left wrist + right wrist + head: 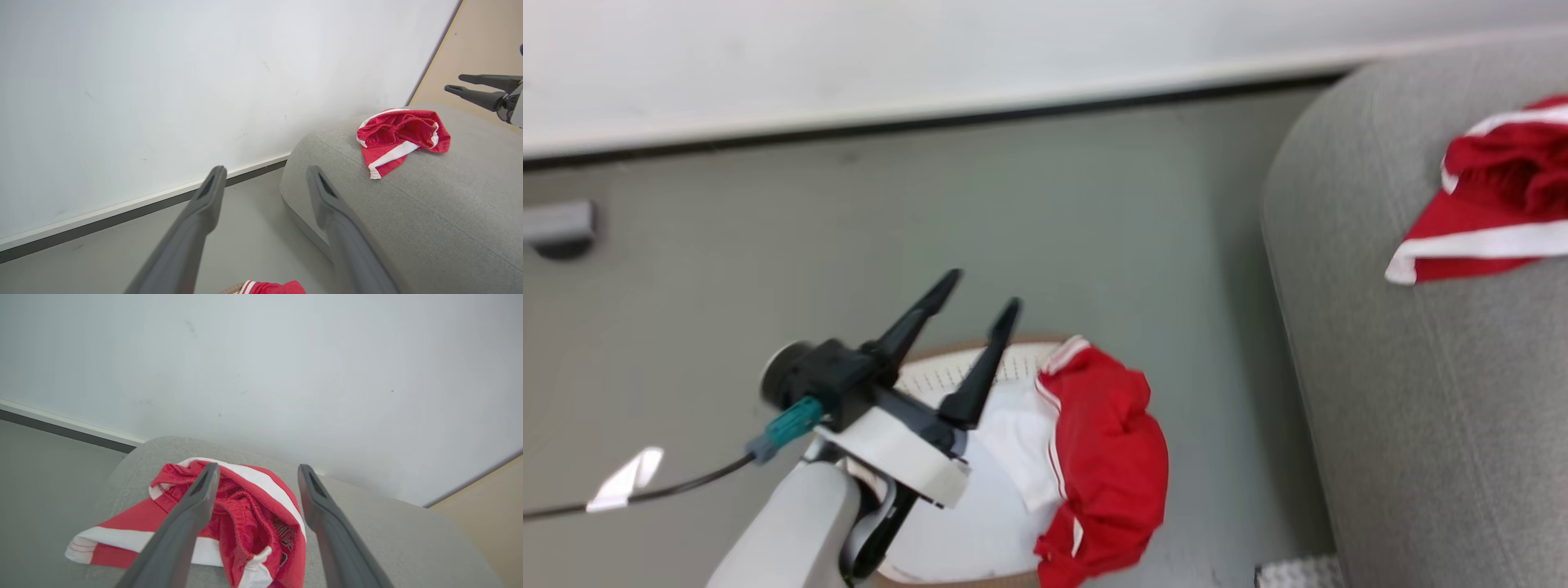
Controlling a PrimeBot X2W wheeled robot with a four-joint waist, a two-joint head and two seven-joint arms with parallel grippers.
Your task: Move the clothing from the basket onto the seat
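One red garment with white stripes [1104, 457] hangs over the right side of the cream basket [980, 523] with its brown rim [947, 349]. A second red garment [1490, 196] [402, 136] [245, 526] lies crumpled on the grey seat [1437, 367] [429, 212] [408, 539]. My left gripper [984, 294] [265, 173] hovers open and empty above the basket's far edge. In the right wrist view my right gripper [255, 471] is open above the garment on the seat, holding nothing. That gripper [455, 83] shows at the right edge of the left wrist view.
A white wall with a dark skirting strip [931, 118] runs behind the grey floor [1054, 220]. A grey fitting [560, 224] sits at the far left. A scrap of white tape [625, 478] hangs on my left arm's black cable. A tan surface [486, 36] stands beyond the seat.
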